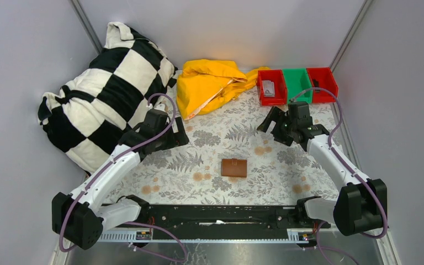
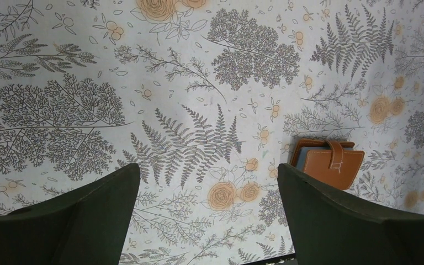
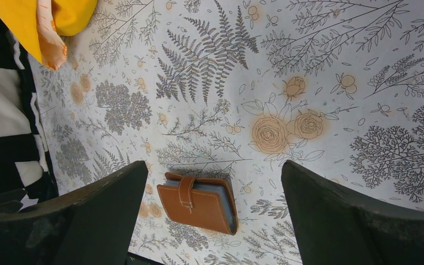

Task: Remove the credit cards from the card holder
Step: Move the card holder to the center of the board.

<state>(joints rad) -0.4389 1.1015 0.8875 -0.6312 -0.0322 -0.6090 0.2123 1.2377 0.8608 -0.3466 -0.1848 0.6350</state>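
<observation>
Brown card holder (image 1: 234,168) closed, red bin (image 1: 273,101) occupied

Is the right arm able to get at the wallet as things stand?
Probably yes. The wallet lies shut on the table with nothing on or beside it, and the right gripper hangs open with no object between them.

Clad in white shells along left arm (image 1: 109,172) and right arm (image 1: 331,157), jointed in blocky black at base and wrist. Trailed by purple cables (image 1: 160,95) (one looped beside each arm). Tipped with broad, dark matte fingers (image 2: 337,221)
</observation>
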